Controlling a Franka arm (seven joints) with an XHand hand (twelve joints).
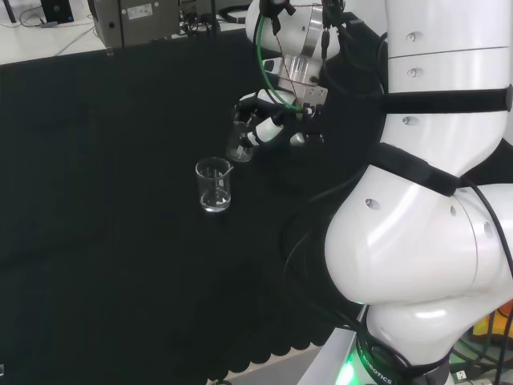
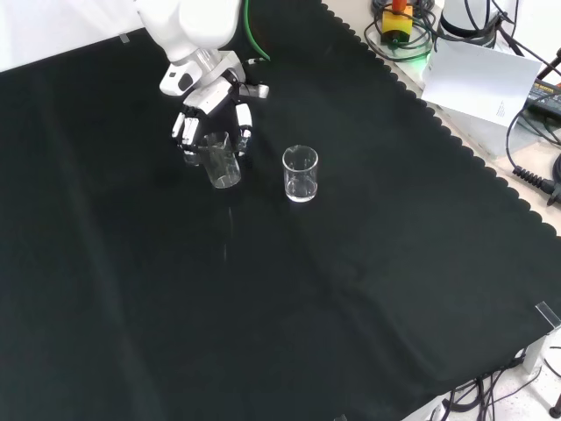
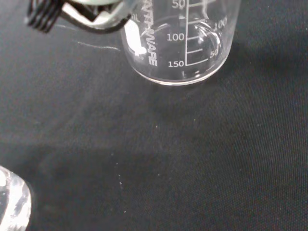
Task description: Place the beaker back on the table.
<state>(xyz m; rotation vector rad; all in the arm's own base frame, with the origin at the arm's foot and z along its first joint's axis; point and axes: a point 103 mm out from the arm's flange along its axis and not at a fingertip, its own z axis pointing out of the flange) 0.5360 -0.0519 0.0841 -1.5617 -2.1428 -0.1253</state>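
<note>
Hand (image 2: pixel 213 123), upper left of front view, fingers curled round the beaker (image 2: pixel 221 160), tilted (whether it touches the cloth is unclear). Second beaker (image 2: pixel 300 174) stands just right. Releasing while tilted could topple it.

Main thing in the way is the second beaker (image 2: pixel 301 174) standing upright on the black cloth (image 2: pixel 351 298). In the front view it sits just right of the hand (image 2: pixel 210 123) and the tilted beaker (image 2: pixel 220 160) it's curled round, with a narrow strip of bare cloth between them. Left of that standing beaker past the hand, and everywhere nearer the camera, the cloth is wide open. In the head view, cloth left of the standing beaker is bare too.
</note>
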